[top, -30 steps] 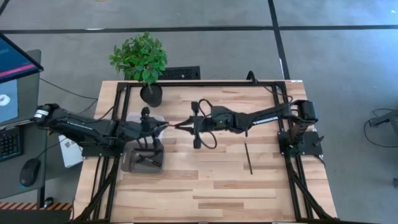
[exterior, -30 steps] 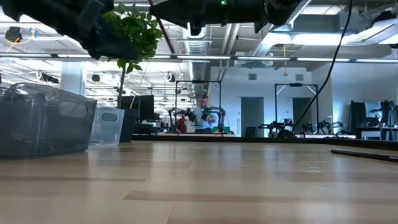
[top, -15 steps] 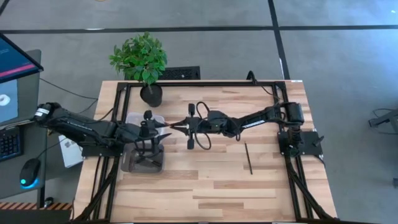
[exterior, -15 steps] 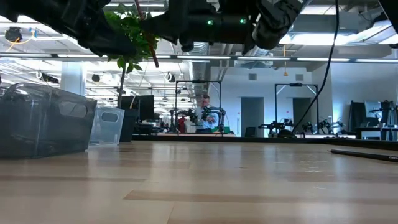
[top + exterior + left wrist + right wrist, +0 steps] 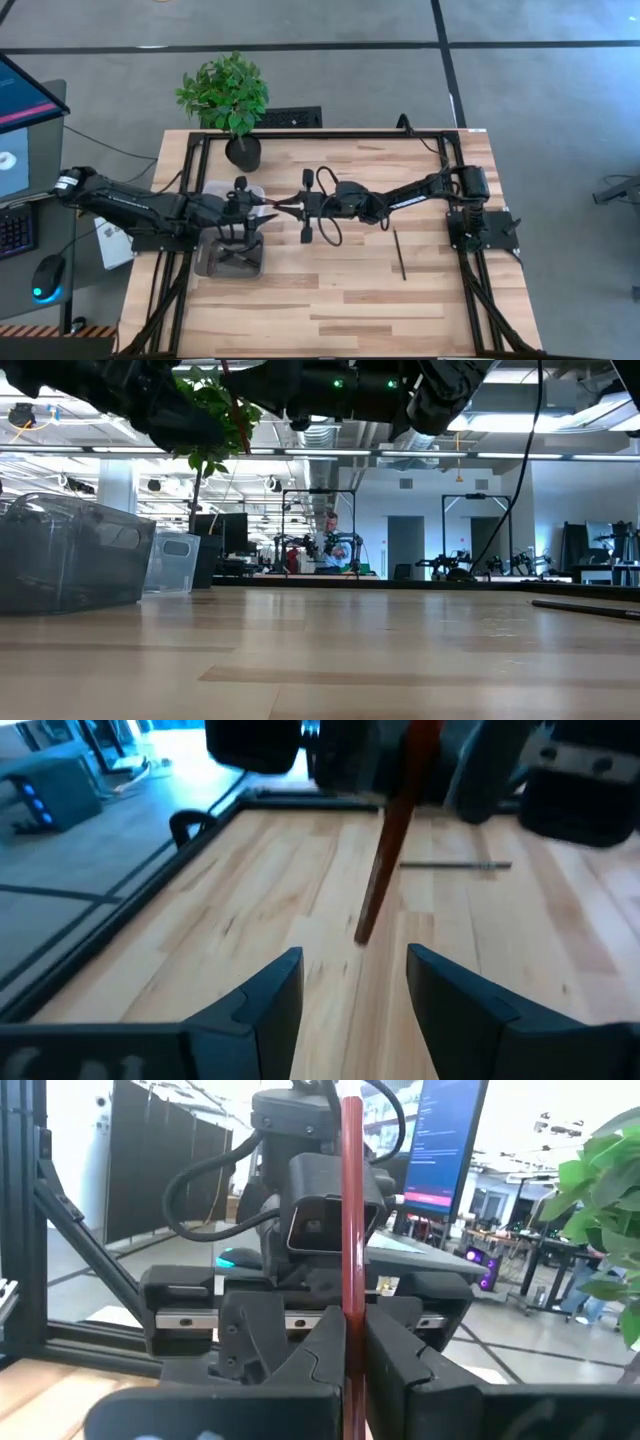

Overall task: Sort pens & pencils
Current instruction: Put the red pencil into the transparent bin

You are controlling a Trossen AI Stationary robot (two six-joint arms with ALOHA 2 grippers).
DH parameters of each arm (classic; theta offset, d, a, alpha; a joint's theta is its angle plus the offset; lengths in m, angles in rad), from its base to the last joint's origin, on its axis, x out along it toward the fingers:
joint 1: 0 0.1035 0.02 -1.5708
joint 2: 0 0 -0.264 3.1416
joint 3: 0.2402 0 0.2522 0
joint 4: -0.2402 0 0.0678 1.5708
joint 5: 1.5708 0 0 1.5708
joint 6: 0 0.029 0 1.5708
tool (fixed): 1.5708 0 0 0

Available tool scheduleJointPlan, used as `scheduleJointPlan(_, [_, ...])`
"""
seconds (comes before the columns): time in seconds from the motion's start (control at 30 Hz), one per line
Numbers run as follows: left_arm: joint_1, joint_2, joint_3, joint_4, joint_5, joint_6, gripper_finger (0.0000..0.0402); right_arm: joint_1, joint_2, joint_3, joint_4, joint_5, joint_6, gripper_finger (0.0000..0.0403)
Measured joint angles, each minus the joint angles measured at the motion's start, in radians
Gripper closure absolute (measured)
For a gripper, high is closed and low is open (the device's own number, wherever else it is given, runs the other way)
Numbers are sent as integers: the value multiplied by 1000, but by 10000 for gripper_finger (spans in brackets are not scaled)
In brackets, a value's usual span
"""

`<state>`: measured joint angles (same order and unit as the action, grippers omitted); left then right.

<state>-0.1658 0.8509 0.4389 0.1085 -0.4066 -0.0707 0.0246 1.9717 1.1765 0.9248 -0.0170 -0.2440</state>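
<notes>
Jaws first: our right gripper (image 5: 345,1342) is pinching a reddish-brown pencil (image 5: 352,1210) above the middle of the tabletop (image 5: 330,290), tip aimed at our left gripper (image 5: 352,990), whose jaws are spread and empty just in front of it, above the clear bins (image 5: 231,250). A dark pen (image 5: 399,254) lies well apart on the wood. We judge a hand-over is under way; if the right lets go before the left closes, or the spread jaws miss the thin shaft, the pencil could drop and roll.
</notes>
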Motion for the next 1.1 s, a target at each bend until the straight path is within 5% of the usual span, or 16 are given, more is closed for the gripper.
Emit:
scheduleJointPlan(0.73, [40, 186, 0, 283, 1, 114, 238, 1, 0, 14, -3, 0, -44, 364])
scheduleJointPlan(1.1, [43, 180, 0, 268, 6, 170, 386, 0, -1, 15, -6, 2, -45, 364])
